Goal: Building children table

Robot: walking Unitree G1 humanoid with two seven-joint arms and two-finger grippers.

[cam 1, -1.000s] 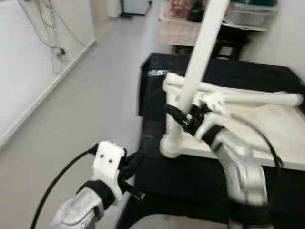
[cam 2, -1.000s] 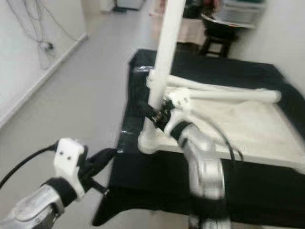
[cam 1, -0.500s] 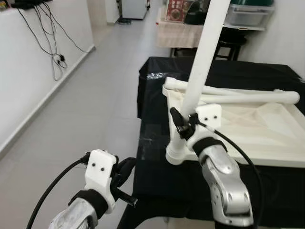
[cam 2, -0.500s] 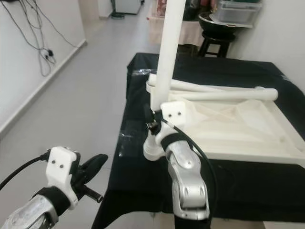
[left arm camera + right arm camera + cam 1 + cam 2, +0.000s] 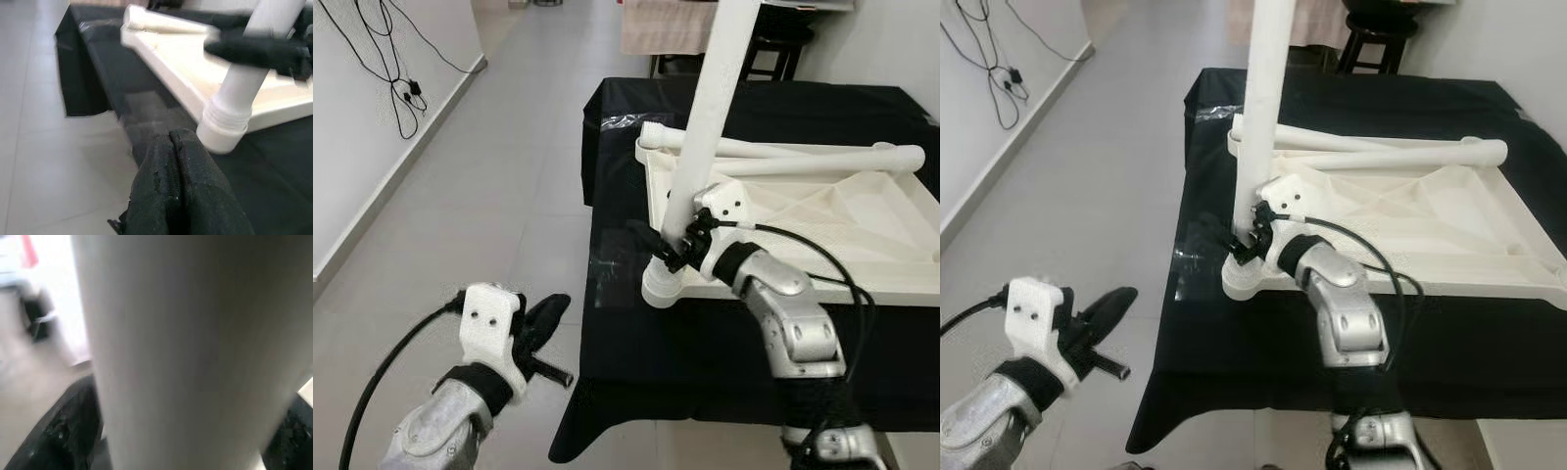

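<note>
On the black-covered table [image 5: 773, 108] lies the white tabletop [image 5: 822, 230], turned upside down, and at its near left corner one white leg [image 5: 710, 117] stands almost upright in its round socket [image 5: 663, 286], leaning a little away from us toward the top. We hold this leg low down with our right gripper [image 5: 668, 245]: its black fingers are clamped on both sides of the tube, just above the socket. The long axis of the leg goes up and out of sight, so the next move, we think, is a turning or pressing along this axis down into the socket.

Two more legs [image 5: 783, 157] lie across the far edge of the tabletop, one over the other, not yet mounted.

Our left gripper [image 5: 546, 323] hangs over the grey floor [image 5: 489, 176], beside the table's near left corner, with its fingers pressed together and holding nothing. It is well apart from the leg, so the right arm is clearly the nearer one for this work.
</note>
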